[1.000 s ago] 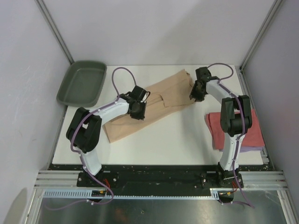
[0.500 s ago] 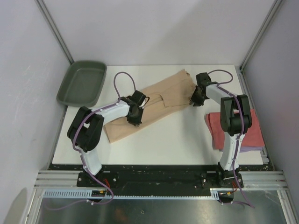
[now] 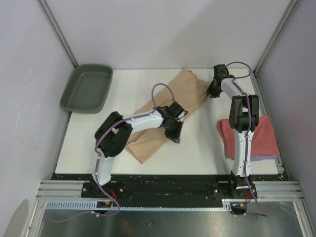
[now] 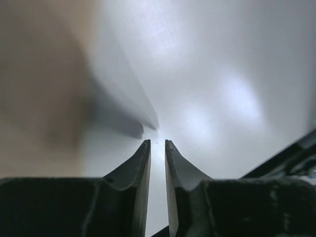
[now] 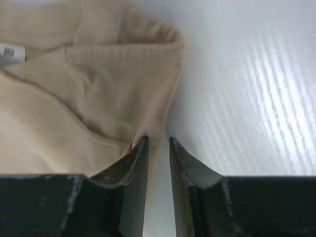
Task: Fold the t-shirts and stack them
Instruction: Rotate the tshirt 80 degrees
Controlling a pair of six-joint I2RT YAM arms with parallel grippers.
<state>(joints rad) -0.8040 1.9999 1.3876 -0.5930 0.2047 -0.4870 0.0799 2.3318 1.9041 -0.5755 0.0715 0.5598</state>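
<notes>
The left claw (image 4: 154,144) is hovering low over the white bench (image 3: 197,153). Its two black jaws are drawn almost together, with only a slit of bare bench showing between them and nothing gripped. In its wrist view, the tan t-shirt (image 3: 183,91) is showing as a blur from 9 to 11 o'clock, near the tips but apart from them. From overhead, this claw is sitting at the shirt's right-hand edge, about midway along the cloth. The shirt is stretching as a long band across the bench centre, from 7 o'clock up to 1 o'clock.

The right claw (image 5: 158,141) is resting at the shirt's far end. Its jaws are likewise nearly closed and the hem is running down by the slit, but they are not pinching that edge. Cloth is filling its view from 9 to 12 o'clock, and bare bench is showing from 1 to 3.

The step in hand is probably laying the tan shirt out straight, ready for a fold. The next move is likely calling for each claw to open, take an edge and draw gently until the cloth is lying smooth.

The coral-red t-shirt (image 3: 269,140) is lying at 4 o'clock by the bench's right edge. It is resting on top of the lavender t-shirt (image 3: 264,158), well apart from both claws. A green tray (image 3: 86,91) is sitting at 10 o'clock.
</notes>
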